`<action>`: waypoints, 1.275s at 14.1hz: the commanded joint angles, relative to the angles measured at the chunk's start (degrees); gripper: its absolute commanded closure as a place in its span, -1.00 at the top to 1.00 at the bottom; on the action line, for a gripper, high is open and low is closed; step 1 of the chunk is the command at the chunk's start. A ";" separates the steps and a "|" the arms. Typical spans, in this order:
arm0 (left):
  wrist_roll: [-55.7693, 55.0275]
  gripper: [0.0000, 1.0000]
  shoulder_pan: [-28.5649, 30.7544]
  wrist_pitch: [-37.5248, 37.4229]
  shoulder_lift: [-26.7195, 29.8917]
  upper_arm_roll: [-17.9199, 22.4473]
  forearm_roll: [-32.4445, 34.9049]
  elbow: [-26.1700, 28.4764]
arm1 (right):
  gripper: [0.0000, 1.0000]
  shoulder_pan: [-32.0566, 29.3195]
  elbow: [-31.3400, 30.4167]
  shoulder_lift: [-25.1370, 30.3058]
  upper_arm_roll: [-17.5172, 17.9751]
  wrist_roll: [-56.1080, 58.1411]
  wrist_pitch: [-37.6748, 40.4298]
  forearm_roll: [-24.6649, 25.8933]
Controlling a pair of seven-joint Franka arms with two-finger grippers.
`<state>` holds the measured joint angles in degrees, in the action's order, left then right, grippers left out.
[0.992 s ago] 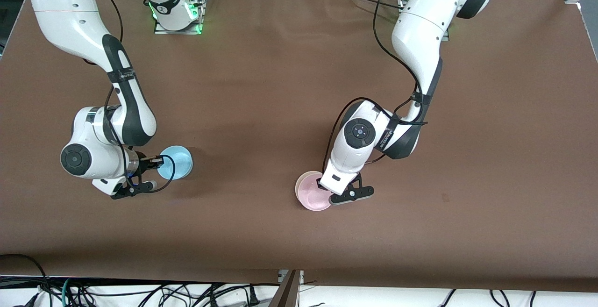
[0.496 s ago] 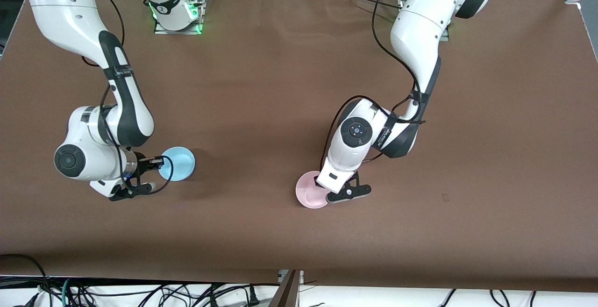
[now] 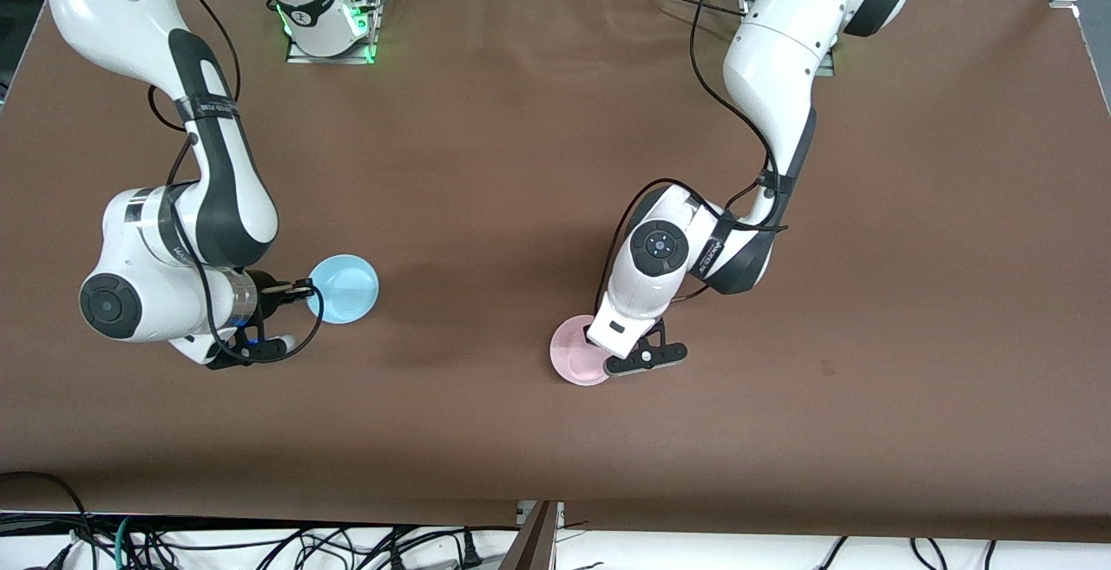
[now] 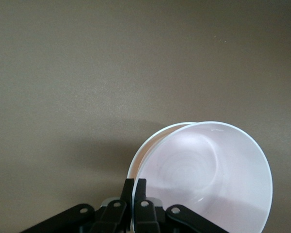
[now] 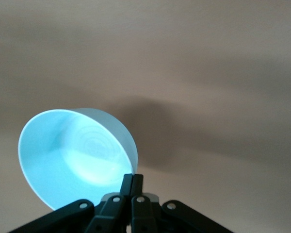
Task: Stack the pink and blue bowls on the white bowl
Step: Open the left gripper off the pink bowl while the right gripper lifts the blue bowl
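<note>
Pink bowl [image 3: 580,362] rim clenched in left gripper [image 3: 608,353] jaws; right gripper [image 3: 299,291] jaws clench blue bowl [image 3: 344,289].

My left arm covers part of the pink bowl [image 3: 577,360] in the front view; white bowl [image 4: 146,148] shows only as a rim sliver under it. The left wrist view's edge crops the pink bowl, but the right's doesn't crop the blue bowl [image 5: 72,155].
</note>
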<state>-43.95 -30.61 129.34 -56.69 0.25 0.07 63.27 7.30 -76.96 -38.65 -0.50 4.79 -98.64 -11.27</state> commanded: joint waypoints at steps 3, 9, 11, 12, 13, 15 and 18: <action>1.24 -1.00 -0.15 0.56 -1.58 0.10 0.90 -0.87 | -1.00 0.17 1.64 0.07 0.85 -7.58 3.28 -4.37; 3.16 -0.29 0.55 0.74 -1.49 0.19 0.73 -1.31 | -1.00 0.44 3.57 0.07 2.35 -10.94 4.68 -3.85; 4.31 0.04 1.08 0.74 -1.41 0.28 0.64 -1.40 | -1.00 0.52 3.57 0.07 2.35 -10.76 4.77 -3.67; 4.31 0.12 1.17 0.74 -1.40 0.28 0.64 -1.40 | -1.00 0.52 3.57 0.07 2.35 -10.68 4.77 -3.67; 4.31 0.16 1.26 0.74 -1.32 0.28 0.64 -1.40 | -1.00 0.52 3.66 0.07 2.35 -10.68 4.95 -3.59; 5.27 0.16 1.26 0.83 -1.58 0.45 0.72 -1.40 | -1.00 0.52 3.66 0.07 2.34 -10.68 5.21 -3.58; 7.39 0.16 1.96 0.83 -1.75 0.46 0.72 -1.05 | -1.00 1.40 3.66 0.07 2.43 -12.42 5.30 -4.02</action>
<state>-38.56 -29.10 130.18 -57.62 0.68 0.07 63.25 8.06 -74.28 -38.66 1.58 -5.48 -94.75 -14.76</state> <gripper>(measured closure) 0.419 0.987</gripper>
